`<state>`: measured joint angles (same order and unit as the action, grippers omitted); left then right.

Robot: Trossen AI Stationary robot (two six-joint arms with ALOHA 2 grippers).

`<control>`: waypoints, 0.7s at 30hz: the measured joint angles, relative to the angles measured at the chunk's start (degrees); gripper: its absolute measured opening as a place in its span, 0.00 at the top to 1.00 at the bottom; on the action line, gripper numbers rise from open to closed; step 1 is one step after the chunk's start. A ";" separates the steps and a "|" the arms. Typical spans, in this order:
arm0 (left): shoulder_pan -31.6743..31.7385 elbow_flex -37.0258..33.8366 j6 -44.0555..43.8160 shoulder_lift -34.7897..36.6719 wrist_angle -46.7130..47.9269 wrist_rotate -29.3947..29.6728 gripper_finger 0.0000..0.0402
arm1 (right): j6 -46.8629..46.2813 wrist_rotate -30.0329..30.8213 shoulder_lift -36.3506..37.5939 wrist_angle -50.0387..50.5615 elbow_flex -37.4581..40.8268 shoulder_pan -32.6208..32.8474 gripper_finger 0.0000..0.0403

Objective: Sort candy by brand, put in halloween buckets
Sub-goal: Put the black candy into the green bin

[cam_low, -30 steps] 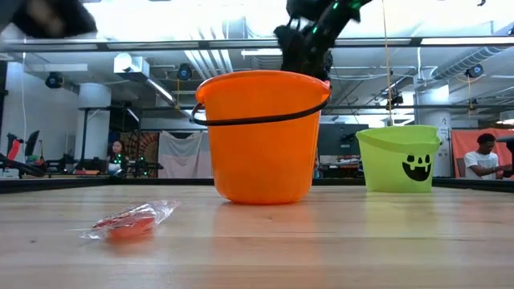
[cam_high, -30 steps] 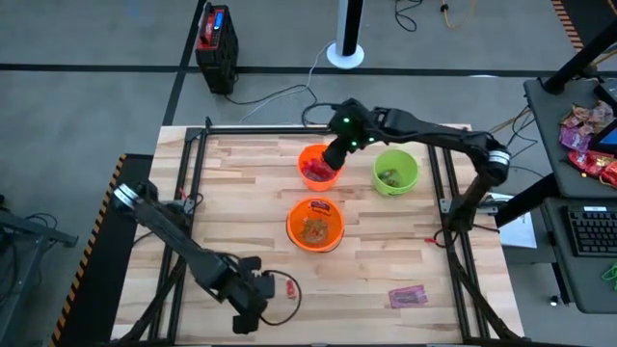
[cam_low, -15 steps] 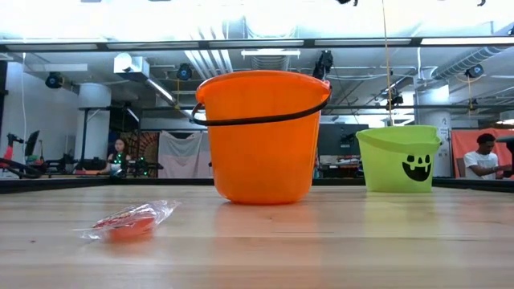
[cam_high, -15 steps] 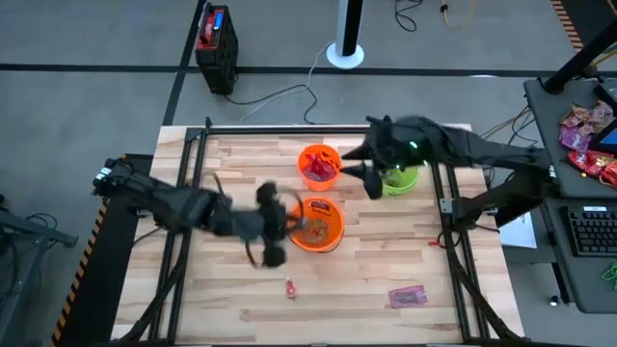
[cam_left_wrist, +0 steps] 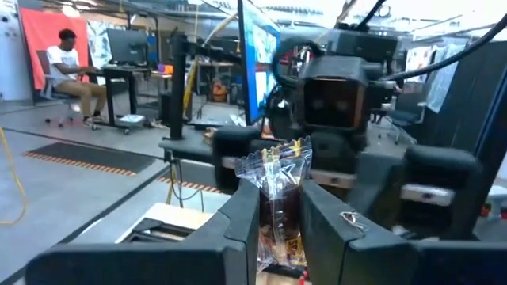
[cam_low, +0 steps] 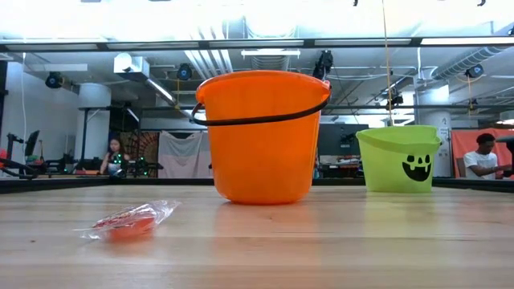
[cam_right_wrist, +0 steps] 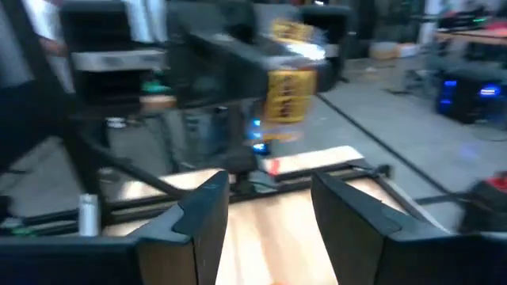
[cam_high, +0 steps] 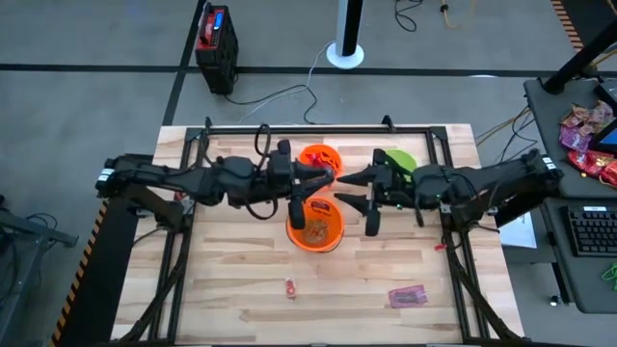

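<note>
My left gripper (cam_high: 326, 179) reaches level from the table's left, above the gap between the two orange buckets, and is shut on a clear candy packet (cam_left_wrist: 279, 170) with gold-brown contents. My right gripper (cam_high: 345, 190) is open and empty. It faces the left gripper from the right, a short gap away, and its wrist view shows the packet (cam_right_wrist: 289, 87). The far orange bucket (cam_high: 318, 159) holds red packets. The near orange bucket (cam_high: 316, 224) holds brownish pieces. The green bucket (cam_high: 397, 162) is partly under my right arm. All three stand on their bases. My left gripper pinches the packet between its two fingers (cam_left_wrist: 238, 214). The packet's crimped end (cam_left_wrist: 277, 152) sticks out past the fingertips. The fingers lie level and come from the table's left. The packet is lifted clear, over the orange buckets.
A small red candy in clear wrap (cam_high: 289, 286) lies near the front edge, also seen in the low view (cam_low: 128, 221). A pink packet (cam_high: 407, 296) lies at the front right. A black-and-red box (cam_high: 216, 43) stands on the floor beyond the table. People sit in the room behind.
My left gripper has risen from the table's near left, beside the red candy, and swung toward the far edge and centre. It now lies level over the orange buckets. My right gripper has left the far orange bucket, gone right and near, and turned level, facing the left gripper.
</note>
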<state>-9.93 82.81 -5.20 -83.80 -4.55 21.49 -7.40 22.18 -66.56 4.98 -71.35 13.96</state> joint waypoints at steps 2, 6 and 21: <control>0.01 0.00 -0.21 -0.48 0.02 -0.02 0.88 | 0.96 1.85 -0.77 0.31 -0.68 0.01 0.57; 0.04 0.00 -1.33 -1.25 -1.14 -0.02 0.87 | 1.54 2.05 -1.72 0.05 -2.40 -0.23 0.57; 0.23 -0.02 -1.52 -2.18 -3.35 0.51 0.87 | 3.97 1.87 -2.50 0.18 -3.19 -0.51 0.71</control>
<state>-9.70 82.78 -6.72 -85.98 -7.90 22.00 -3.43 24.05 -69.06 5.17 -74.54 13.45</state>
